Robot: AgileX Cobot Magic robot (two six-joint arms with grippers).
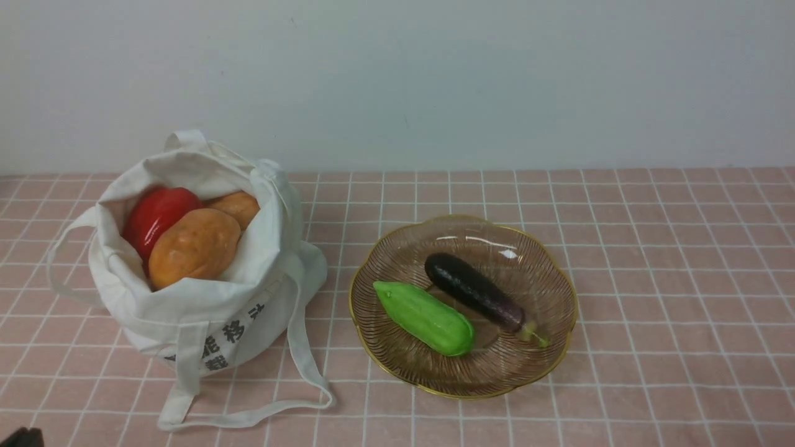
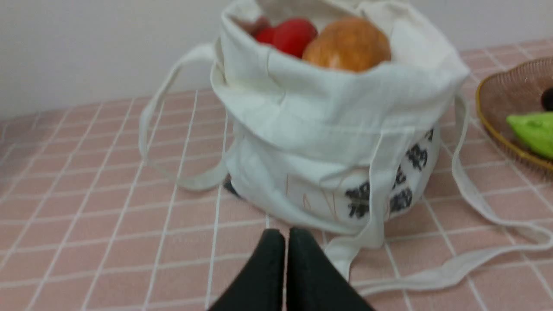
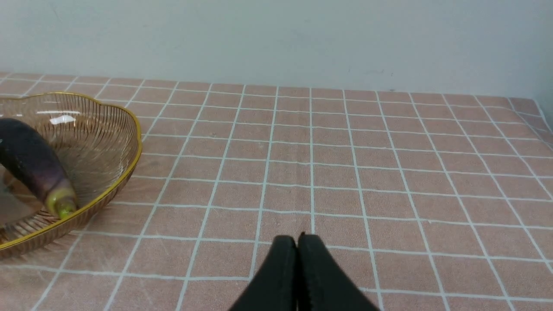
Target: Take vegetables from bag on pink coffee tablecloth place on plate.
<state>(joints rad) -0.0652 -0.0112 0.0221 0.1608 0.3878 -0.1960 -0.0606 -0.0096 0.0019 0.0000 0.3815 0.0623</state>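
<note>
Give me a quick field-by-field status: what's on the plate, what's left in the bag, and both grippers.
plate: green gourd and eggplant lying side by side in it
bag: upright on the pink tablecloth, mouth open
left in bag: red pepper, two potatoes
left gripper: shut, empty, low in front of the bag
right gripper: shut, empty, over bare cloth beside the plate

The soft white cloth bag (image 1: 205,298) hides the lower parts of the glossy red pepper (image 1: 156,217) and two orange-brown potatoes (image 1: 194,247). In the left wrist view the green gourd (image 2: 533,131) is cut off at the edge. Printed black characters are partly folded under.
</note>
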